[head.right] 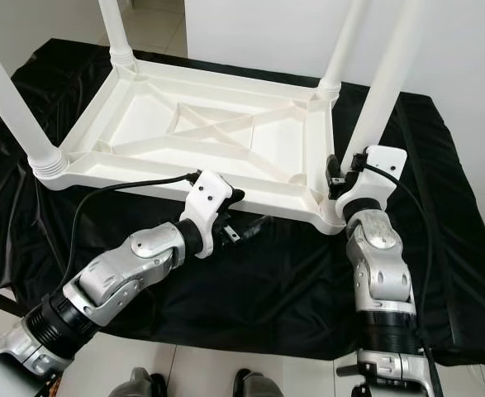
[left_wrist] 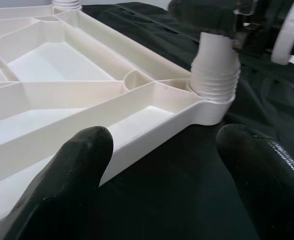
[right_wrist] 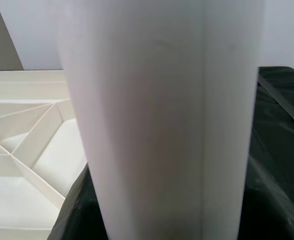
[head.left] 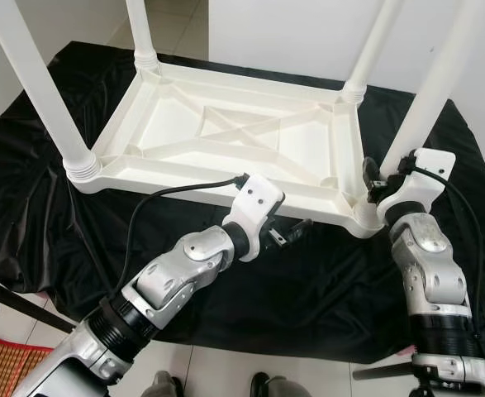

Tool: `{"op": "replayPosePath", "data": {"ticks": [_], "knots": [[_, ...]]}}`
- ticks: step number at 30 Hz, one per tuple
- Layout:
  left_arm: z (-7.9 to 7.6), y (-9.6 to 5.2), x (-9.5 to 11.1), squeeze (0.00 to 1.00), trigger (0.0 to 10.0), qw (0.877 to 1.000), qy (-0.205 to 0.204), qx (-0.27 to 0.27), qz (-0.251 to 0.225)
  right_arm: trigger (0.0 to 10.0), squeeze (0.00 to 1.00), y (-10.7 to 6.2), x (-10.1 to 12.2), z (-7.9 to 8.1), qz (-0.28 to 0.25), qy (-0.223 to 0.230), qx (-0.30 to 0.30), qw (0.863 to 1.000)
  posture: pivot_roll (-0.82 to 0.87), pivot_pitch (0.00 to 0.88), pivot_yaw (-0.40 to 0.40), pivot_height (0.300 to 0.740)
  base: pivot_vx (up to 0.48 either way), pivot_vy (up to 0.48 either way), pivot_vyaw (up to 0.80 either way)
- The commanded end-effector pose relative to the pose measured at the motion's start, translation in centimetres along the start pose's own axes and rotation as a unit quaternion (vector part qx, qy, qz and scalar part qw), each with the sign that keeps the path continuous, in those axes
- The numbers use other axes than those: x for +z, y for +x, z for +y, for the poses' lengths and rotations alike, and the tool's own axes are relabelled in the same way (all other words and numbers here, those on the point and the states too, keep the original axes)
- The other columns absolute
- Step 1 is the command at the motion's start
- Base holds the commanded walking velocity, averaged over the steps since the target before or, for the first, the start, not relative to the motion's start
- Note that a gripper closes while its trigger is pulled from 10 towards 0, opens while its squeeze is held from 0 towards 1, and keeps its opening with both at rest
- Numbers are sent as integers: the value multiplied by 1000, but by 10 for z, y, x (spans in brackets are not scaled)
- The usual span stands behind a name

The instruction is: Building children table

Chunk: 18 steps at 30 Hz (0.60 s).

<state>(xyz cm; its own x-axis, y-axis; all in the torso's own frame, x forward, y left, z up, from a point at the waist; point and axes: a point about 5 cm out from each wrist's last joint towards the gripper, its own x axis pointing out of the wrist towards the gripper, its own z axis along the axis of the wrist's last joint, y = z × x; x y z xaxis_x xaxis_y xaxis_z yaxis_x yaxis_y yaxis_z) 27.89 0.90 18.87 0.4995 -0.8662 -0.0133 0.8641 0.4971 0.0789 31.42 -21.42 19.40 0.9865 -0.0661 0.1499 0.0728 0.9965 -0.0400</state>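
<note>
A white plastic table [head.left: 184, 178] lies upside down on a black cloth, with its legs pointing up. My right gripper [head.left: 373, 186] is at the near right corner, its fingers closed around the base of the near right leg [head.left: 428, 107]. That leg [right_wrist: 162, 125] stands very close in the right wrist view. My left gripper [head.left: 287, 236] hovers low over the cloth just in front of the table's near rim, open and holding nothing. In the left wrist view its fingers [left_wrist: 81, 165] straddle the rim, and the leg's ribbed socket [left_wrist: 214, 75] lies ahead.
The black cloth [head.left: 325, 289] spreads well beyond the table at the left, right and front. Three other legs [head.left: 40, 91] rise at the remaining corners. A white wall stands behind. Near my feet is tiled floor, with a red woven mat [head.left: 2, 360] at the lower left.
</note>
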Motion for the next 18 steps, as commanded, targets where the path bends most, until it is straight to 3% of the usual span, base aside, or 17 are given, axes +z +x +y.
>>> {"op": "replayPosePath", "data": {"ticks": [1,9,12,18], "knots": [[-11,-2,1,0,10000,992,8,-129,-2,10000,0,-20,-56,-1,119,18,-15,993,27,185,-1,740,0,0,0],[-10,-1,2,0,10000,991,9,-130,-1,10000,0,-27,-61,-5,111,39,-38,992,28,186,4,740,0,0,0],[-10,-2,2,0,10000,991,11,-131,0,10000,0,-35,-60,-8,72,49,-67,994,33,186,5,740,0,0,0],[-10,-2,3,0,10000,991,12,-131,-1,10000,0,-42,-59,-6,49,45,-75,995,31,182,3,740,0,0,0]]}}
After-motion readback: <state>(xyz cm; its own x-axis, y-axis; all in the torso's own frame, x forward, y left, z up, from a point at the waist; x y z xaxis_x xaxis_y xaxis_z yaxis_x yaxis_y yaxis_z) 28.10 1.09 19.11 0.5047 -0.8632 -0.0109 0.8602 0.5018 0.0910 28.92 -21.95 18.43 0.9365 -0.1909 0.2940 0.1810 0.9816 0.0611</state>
